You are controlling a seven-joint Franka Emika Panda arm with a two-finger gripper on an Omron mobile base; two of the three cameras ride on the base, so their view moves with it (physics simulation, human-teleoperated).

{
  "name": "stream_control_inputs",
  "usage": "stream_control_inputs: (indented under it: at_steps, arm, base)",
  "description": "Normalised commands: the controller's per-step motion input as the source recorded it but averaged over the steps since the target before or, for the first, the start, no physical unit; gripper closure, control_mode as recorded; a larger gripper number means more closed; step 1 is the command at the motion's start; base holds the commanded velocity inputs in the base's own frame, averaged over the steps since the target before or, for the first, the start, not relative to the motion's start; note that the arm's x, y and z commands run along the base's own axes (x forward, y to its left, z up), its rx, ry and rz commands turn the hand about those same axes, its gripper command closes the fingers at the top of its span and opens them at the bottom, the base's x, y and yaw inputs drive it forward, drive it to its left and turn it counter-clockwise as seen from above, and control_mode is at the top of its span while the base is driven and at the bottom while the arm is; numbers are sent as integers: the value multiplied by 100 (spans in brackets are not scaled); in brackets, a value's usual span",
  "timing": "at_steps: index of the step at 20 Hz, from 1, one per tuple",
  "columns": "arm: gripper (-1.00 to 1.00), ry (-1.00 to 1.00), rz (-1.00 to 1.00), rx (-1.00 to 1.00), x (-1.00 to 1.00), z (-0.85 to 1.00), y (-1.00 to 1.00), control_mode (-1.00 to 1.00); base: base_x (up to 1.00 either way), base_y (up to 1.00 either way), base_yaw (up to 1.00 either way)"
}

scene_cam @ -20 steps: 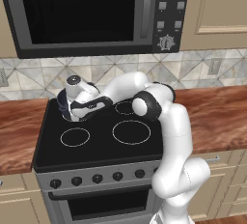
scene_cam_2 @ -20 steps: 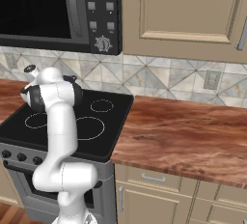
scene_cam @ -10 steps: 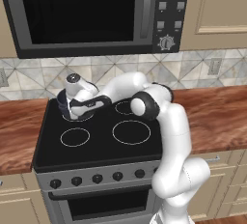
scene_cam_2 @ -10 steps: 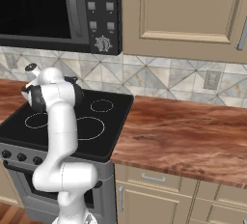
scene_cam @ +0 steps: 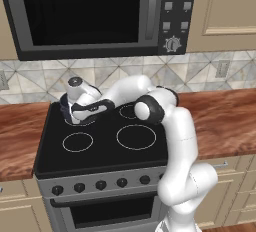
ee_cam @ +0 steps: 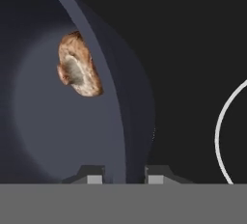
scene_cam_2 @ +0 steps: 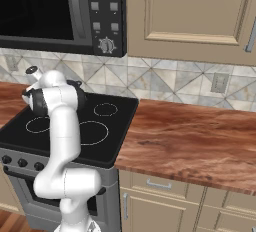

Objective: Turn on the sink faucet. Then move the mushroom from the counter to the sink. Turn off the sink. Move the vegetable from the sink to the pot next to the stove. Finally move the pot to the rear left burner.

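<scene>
Pot [ee_cam: 58,136] sits on the rear left burner of the black stovetop [scene_cam: 105,146], dark blue-grey, with the mushroom [ee_cam: 79,66] lying inside on its floor, pale gill side up toward the camera. Gripper [ee_cam: 123,175] is down at the pot's rim: hand view shows one fingertip [ee_cam: 92,175] inside the wall and the other outside, rim running between them with small gaps either side, so jaws are slightly parted and straddling the wall, not clamping it. Left base view has the hand over the pot under the microwave [scene_cam: 95,16].

The arm reaches far left and forward, its hand [ee_cam: 120,174] pointing down, fingers slightly parted.
</scene>
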Motion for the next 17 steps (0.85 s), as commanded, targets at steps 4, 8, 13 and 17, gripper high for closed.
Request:
stream_control_inputs:
  at_steps: [4,8,13,17]
  arm:
    - [-100,0,5,0,7,-5,0,-100]
    - [-100,0,5,2,2,0,0,-100]
    - [-100,0,2,2,0,6,0,-100]
    - [-100,0,0,1,0,25,0,-100]
  base:
    - [0,0,0]
    - [0,0,0]
    - [0,0,0]
    - [0,0,0]
